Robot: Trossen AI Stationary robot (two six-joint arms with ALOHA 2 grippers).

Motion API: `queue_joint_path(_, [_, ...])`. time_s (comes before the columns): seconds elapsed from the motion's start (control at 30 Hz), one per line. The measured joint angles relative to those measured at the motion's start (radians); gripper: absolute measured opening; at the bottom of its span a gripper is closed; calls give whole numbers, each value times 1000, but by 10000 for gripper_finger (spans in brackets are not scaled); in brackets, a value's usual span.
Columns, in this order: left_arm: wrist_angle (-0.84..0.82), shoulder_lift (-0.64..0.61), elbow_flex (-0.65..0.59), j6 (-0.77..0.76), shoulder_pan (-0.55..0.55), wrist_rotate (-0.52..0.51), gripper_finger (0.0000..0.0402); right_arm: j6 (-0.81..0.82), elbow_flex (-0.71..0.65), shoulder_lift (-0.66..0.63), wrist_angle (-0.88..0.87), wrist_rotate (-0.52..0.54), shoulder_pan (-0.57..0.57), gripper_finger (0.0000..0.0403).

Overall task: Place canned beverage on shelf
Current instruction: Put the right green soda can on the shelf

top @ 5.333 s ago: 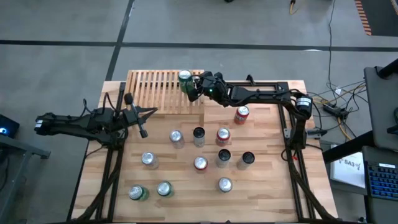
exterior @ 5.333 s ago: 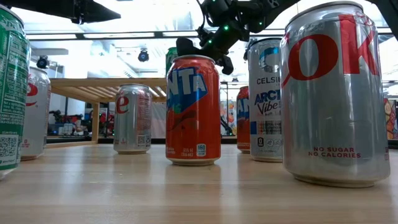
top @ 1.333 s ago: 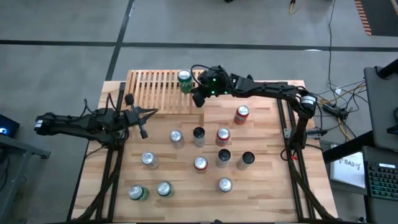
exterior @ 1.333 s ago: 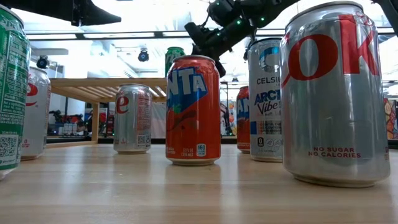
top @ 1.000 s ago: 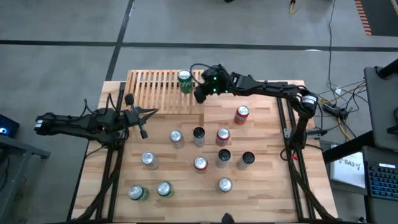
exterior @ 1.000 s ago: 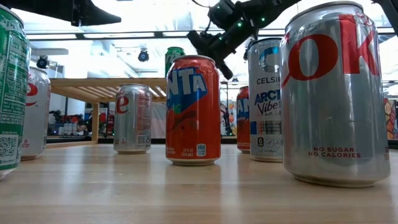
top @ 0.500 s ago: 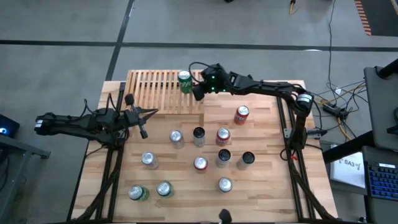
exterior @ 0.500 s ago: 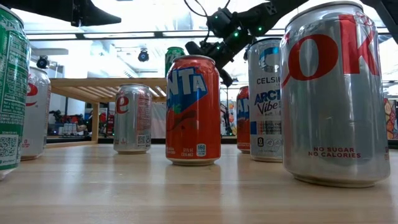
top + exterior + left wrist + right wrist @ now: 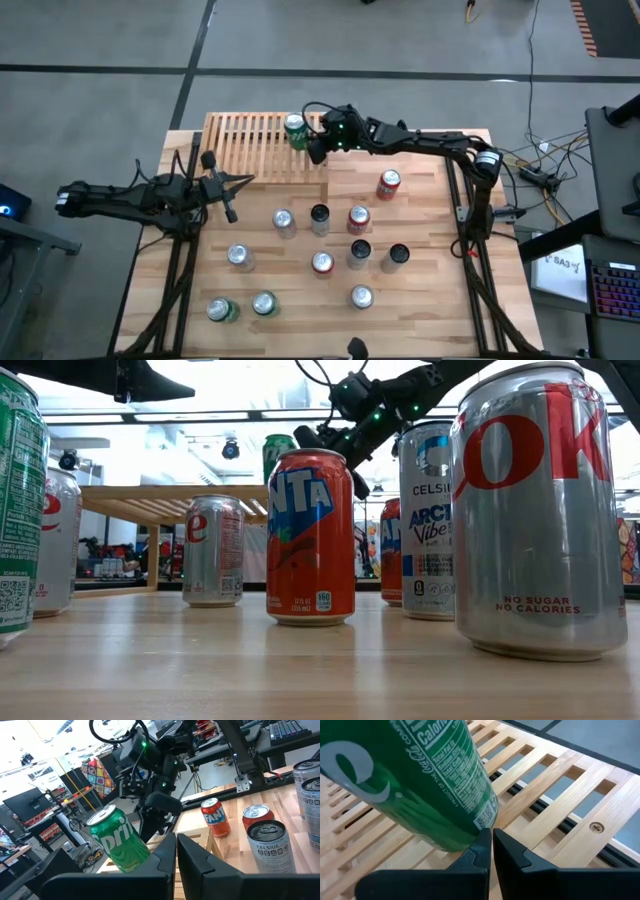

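Note:
A green Sprite can [image 9: 296,130] stands upright by its base on the slatted light-wood shelf [image 9: 245,150] at the table's far side, near the shelf's right end. My right gripper [image 9: 316,150] is shut and slants down just right of the can. In the right wrist view its tips [image 9: 491,837] are at the can's lower wall [image 9: 455,827]. My left gripper [image 9: 246,180] waits shut and level over the table's left part, touching nothing. The left wrist view shows its shut fingers [image 9: 176,842], with the can [image 9: 117,837] beyond them. My right gripper comes at the green can from the table's right, slanting down, with its shut tips at the can's lower wall [image 9: 477,827] just above the slats. I cannot tell whether they touch it. The can stands upright on the shelf.
Several more cans stand upright on the table's middle and near part: a red one [image 9: 389,183], a dark-topped one [image 9: 319,215], silver ones [image 9: 284,221], green ones [image 9: 222,310]. In the low view a green can [image 9: 310,535] and a silver can [image 9: 540,510] stand nearest.
My right gripper, still shut, has gone a little toward the green can and sunk slightly. The can stays upright on the shelf.

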Motion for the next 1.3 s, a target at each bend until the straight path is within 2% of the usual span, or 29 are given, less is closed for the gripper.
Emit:
queue_joint_path(0.53, [0,0,0,0,0,0,0,16,0,11,8,-2,13,9])
queue_joint_path(1.3, [1,3,0,0,0,0,0,-49,0,21,23,0,31,9])
